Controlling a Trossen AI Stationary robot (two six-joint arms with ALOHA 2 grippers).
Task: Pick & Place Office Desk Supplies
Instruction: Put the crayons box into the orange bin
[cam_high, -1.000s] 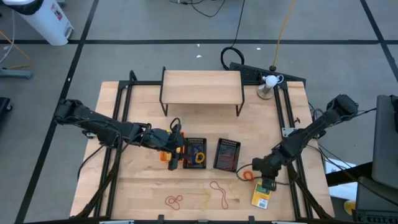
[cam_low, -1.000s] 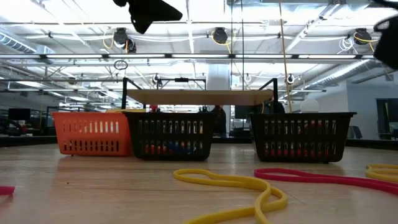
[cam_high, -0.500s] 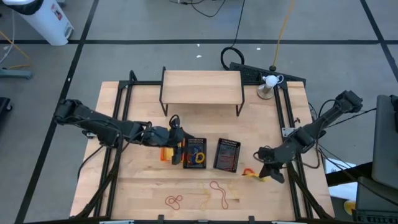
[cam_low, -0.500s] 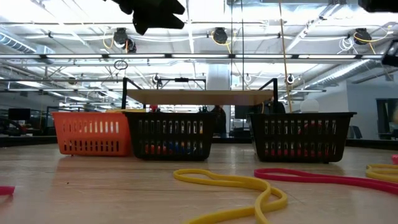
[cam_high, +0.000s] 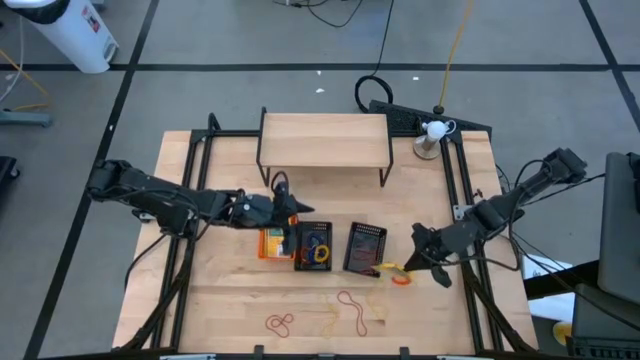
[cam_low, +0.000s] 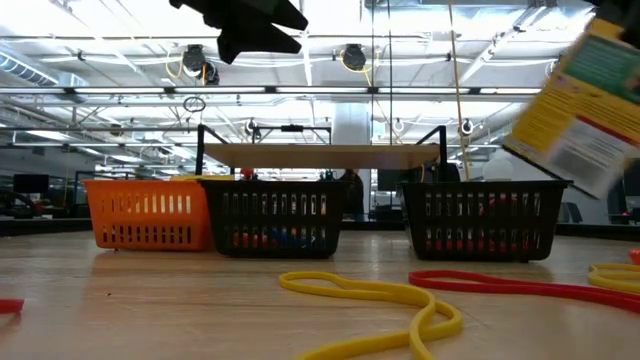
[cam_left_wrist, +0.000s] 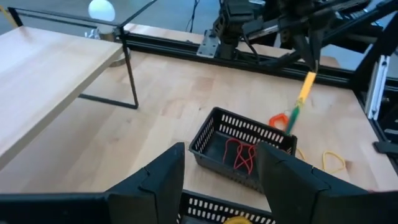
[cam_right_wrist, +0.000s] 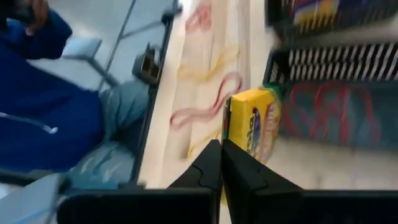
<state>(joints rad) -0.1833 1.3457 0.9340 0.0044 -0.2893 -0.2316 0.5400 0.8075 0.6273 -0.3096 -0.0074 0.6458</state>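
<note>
A: What is being changed?

B: The pack (cam_high: 385, 268) is being carried off the table's right edge toward the right black bin (cam_high: 366, 248) by the right gripper (cam_high: 408, 265), fingers clamped on it (a second ago it was lying flat).

A: And the left gripper (cam_high: 296, 212)?

B: It is being held half open, empty, above the orange bin (cam_high: 270, 243). A handover is being approached.

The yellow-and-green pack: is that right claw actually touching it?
Touching. The right wrist view shows the right gripper, fingers shut, pinching the edge of the yellow-and-green pack; the low view shows the pack hanging tilted above the table.
</note>
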